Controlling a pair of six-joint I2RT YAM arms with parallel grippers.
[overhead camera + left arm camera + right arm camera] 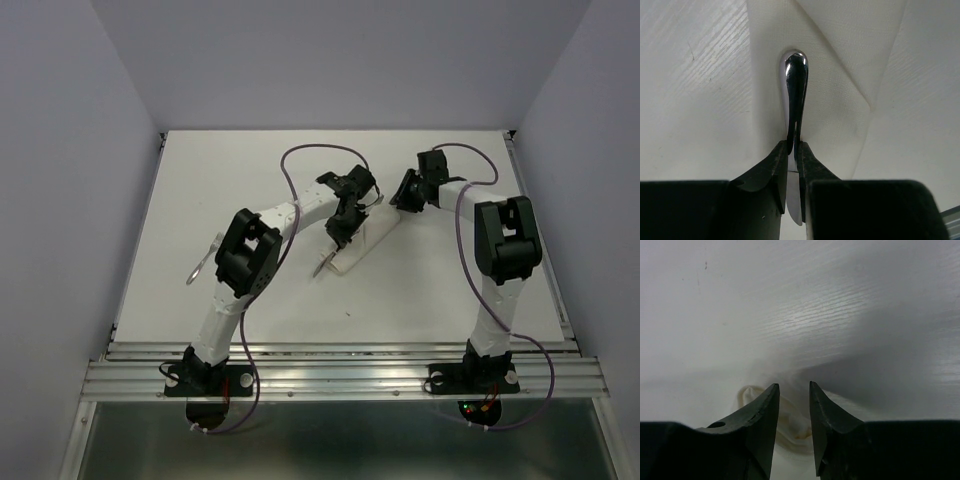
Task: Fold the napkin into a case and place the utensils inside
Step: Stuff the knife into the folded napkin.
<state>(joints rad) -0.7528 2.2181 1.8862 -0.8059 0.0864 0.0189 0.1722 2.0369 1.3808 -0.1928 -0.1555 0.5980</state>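
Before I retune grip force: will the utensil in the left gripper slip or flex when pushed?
Likely slippery: the utensil is mirror-polished metal, pinched narrowly by the left gripper. Probably stiff: it juts out straight over the napkin.

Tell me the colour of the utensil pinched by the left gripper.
Shiny mirror-like silver; the utensil in the left gripper shows best in the left wrist view.

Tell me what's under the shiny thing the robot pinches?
The folded white napkin lies beneath the utensil, which the left jaws pinch. The napkin covers the table there, so that spot cannot be seen.
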